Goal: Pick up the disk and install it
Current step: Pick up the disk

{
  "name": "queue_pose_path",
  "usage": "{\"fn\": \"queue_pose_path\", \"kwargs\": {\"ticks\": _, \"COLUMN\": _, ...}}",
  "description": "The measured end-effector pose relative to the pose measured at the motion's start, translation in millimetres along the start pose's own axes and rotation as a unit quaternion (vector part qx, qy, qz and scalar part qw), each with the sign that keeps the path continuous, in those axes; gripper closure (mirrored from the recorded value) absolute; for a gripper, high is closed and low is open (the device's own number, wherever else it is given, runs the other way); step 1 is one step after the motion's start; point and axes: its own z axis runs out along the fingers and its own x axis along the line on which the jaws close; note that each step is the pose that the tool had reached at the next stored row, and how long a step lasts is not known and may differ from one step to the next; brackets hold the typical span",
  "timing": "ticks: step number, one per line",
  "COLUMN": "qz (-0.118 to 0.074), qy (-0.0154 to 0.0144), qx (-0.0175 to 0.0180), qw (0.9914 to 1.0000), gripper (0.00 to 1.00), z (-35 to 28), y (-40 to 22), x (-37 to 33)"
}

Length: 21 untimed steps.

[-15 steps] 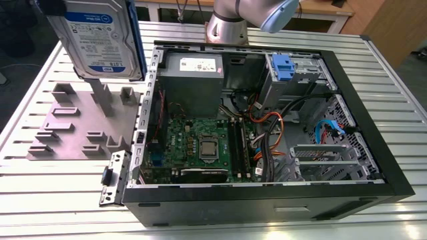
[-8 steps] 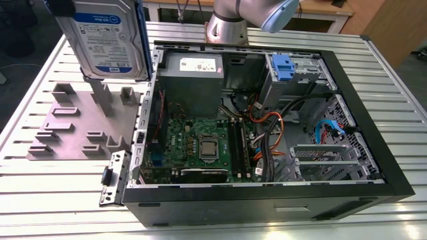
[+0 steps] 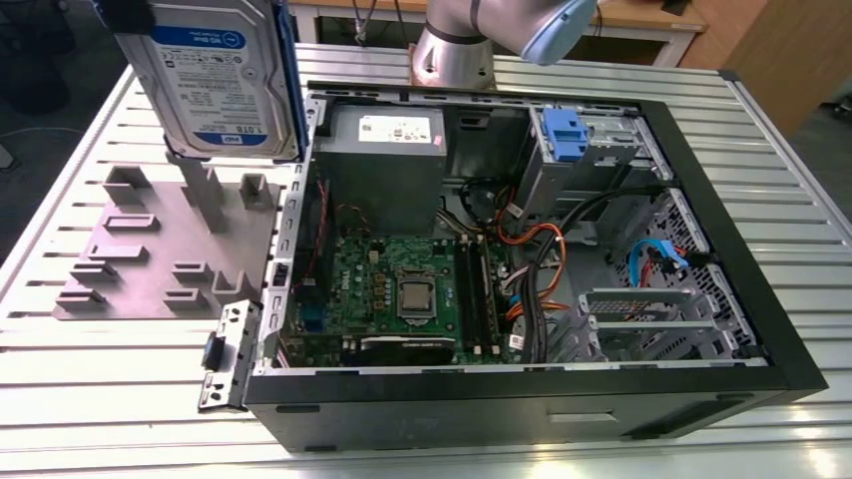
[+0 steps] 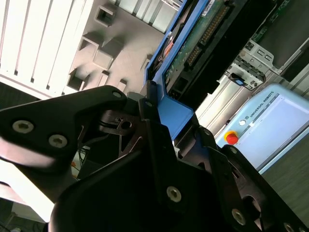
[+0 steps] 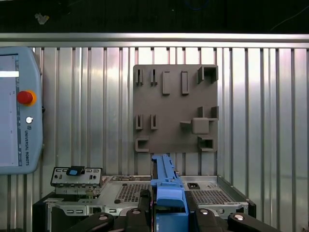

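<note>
Exterior view puts the disk (image 3: 219, 85) upright just outside the computer case (image 3: 745, 329), my gripper (image 5: 168, 205) clamped on its blue frame (image 5: 166, 191), so I'd carry it slowly, untilted, clear of the case wall.

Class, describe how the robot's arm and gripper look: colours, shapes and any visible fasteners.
In the exterior view, the arm is a smooth silver-grey metal tube with a rounded pale blue joint cap. The gripper is matt black in both wrist views, built from flat, angular linked plates joined by round silver screw heads.
</note>
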Motion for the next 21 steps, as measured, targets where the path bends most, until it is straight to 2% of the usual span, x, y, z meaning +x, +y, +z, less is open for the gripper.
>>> {"fn": "queue_pose_path", "kwargs": {"ticks": 9, "qz": 0.0, "qy": 0.0, "qx": 0.0, "qw": 1.0, "gripper": 0.63, "z": 0.0, "y": -0.7, "x": 0.0}}
{"fn": "queue_pose_path", "kwargs": {"ticks": 12, "qz": 0.0, "qy": 0.0, "qx": 0.0, "qw": 1.0, "gripper": 0.63, "z": 0.0, "y": -2.5, "x": -0.1}}
{"fn": "queue_pose_path", "kwargs": {"ticks": 17, "qz": 0.0, "qy": 0.0, "qx": 0.0, "qw": 1.0, "gripper": 0.63, "z": -0.1, "y": -7.2, "x": 2.2}}
{"fn": "queue_pose_path", "kwargs": {"ticks": 18, "qz": 0.0, "qy": 0.0, "qx": 0.0, "qw": 1.0, "gripper": 0.63, "z": 0.0, "y": -13.1, "x": 2.7}}
{"fn": "queue_pose_path", "kwargs": {"ticks": 21, "qz": 0.0, "qy": 0.0, "qx": 0.0, "qw": 1.0, "gripper": 0.63, "z": 0.1, "y": -17.5, "x": 2.7}}
